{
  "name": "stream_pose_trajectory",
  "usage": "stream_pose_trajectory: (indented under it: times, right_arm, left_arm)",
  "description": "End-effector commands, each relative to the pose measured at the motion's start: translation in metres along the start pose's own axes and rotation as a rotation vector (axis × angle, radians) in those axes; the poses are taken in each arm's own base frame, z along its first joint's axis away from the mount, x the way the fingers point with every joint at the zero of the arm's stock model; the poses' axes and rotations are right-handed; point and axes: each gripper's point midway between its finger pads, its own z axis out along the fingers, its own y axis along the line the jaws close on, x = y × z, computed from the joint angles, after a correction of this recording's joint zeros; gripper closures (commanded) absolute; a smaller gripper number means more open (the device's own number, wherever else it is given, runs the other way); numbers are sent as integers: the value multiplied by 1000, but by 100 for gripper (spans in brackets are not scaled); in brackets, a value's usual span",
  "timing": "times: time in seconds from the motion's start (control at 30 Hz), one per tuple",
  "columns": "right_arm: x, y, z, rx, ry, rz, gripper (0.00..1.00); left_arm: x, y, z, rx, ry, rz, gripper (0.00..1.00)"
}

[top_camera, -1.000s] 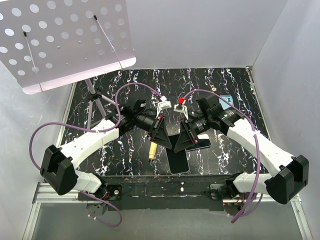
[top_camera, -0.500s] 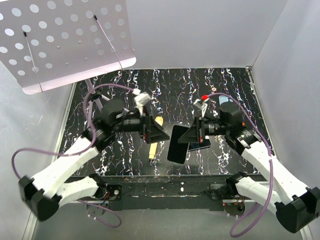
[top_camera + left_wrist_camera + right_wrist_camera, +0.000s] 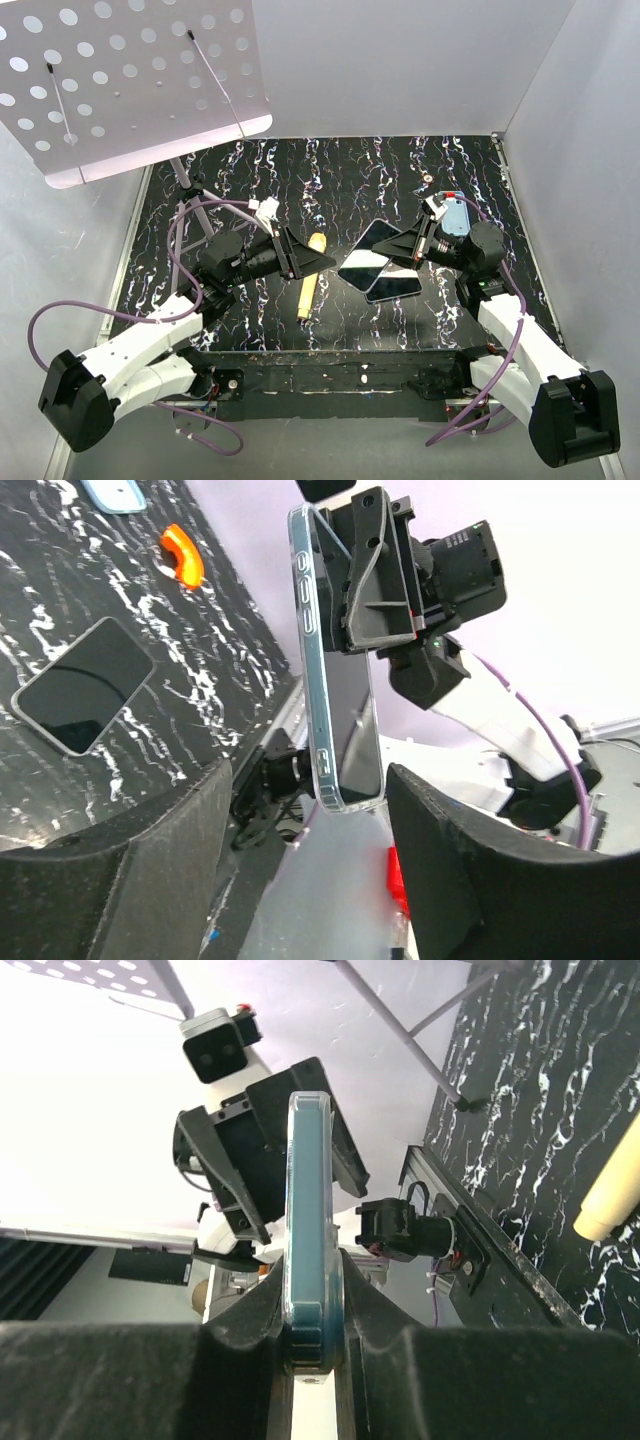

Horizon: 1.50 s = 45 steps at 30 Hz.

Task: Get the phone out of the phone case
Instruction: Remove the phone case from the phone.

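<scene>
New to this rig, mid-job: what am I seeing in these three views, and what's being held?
Two robot arms work over a black marbled table. The top view looks down from behind them; each wrist view looks out from that arm's own wrist. The right fingers clamp a clear phone case, held off the table; a dark phone is inside. The left fingers are open and empty. A dark phone-like slab and a cream stick lie on the table.

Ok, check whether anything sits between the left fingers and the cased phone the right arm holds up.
Nothing visible does. The left gripper is open, and the phone case, clamped in the right gripper, shows unobstructed between its fingers. The other phone lies flat on the table, off that line.
</scene>
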Motion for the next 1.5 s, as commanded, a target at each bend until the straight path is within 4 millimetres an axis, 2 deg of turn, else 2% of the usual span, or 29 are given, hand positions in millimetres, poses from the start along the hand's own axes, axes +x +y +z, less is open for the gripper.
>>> stream_pose_trajectory:
  times: [0.0,0.07,0.13,0.17,0.3,0.37,0.63,0.73,0.87,1.0,1.03,1.1,1.33,1.47]
  right_arm:
    - [3,48,-4,-143,13,-173,99]
    - [4,48,-4,-138,27,-191,99]
    - [5,50,-4,-139,32,-208,99]
    - [5,50,-4,-140,29,-212,99]
    - [2,53,-4,-142,2,-231,99]
    - [-2,52,-4,-140,-19,-235,99]
    - [-11,56,-2,-159,-73,-266,99]
    - [-11,58,-2,-175,-64,-272,99]
    - [-10,59,-1,-183,-48,-263,99]
    - [-6,61,-1,-189,-22,-250,99]
    - [-4,64,-2,-194,-8,-251,99]
    - [1,71,-4,-214,16,-258,99]
    - [20,102,-17,-320,78,-236,99]
    - [27,117,-24,-387,109,-212,99]
  left_arm:
    - [-3,-38,0,177,8,-1,38]
    - [1,-39,2,183,26,-6,29]
    - [1,-45,4,214,34,6,28]
    - [1,-45,6,219,42,6,31]
    - [7,-47,11,240,80,1,51]
    - [12,-44,12,244,89,-14,56]
    - [24,-41,4,260,112,-63,65]
    - [24,-49,3,312,120,-63,67]
    - [28,-58,4,376,162,-50,76]
    - [30,-78,-2,526,196,33,82]
    - [34,-78,-2,551,221,46,85]
    - [34,-87,-4,622,241,106,100]
    - [33,-95,2,791,273,238,100]
    - [43,-96,0,853,311,382,100]
